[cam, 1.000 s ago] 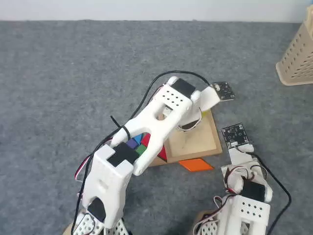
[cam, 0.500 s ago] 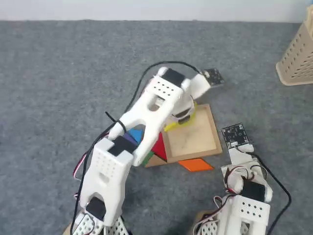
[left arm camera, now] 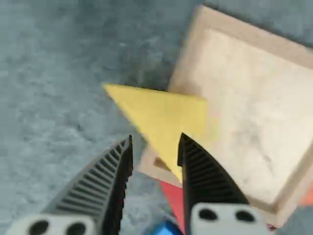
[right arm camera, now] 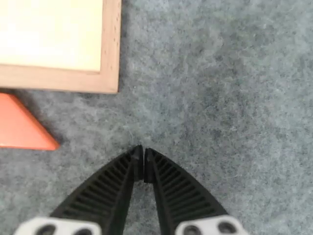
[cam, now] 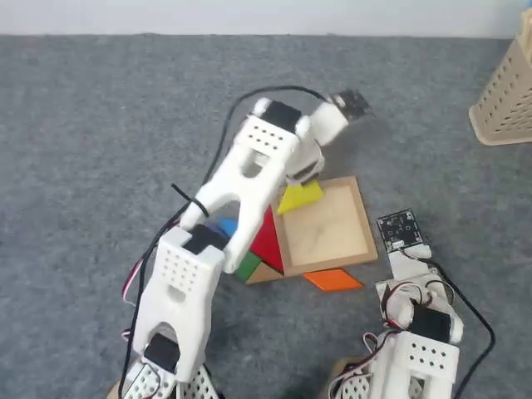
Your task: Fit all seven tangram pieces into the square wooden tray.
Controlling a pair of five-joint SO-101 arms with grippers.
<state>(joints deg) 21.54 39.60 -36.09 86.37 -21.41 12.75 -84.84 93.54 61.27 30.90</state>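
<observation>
Seating the yellow triangle [cam: 301,197] at a corner of the tray [cam: 363,218]

We found the left gripper [left arm camera: 155,138] open just above the yellow triangle, gripping nothing. The piece lay across the tray's rim at its far corner, partly inside and partly off it. The right gripper [right arm camera: 143,154] was shut and empty over the grey carpet [right arm camera: 220,73] beside the tray's near edge, close to the orange piece [cam: 332,280]. We judged placing was under way. Next, the triangle needed nudging fully inside the tray, flat against that corner.
</observation>
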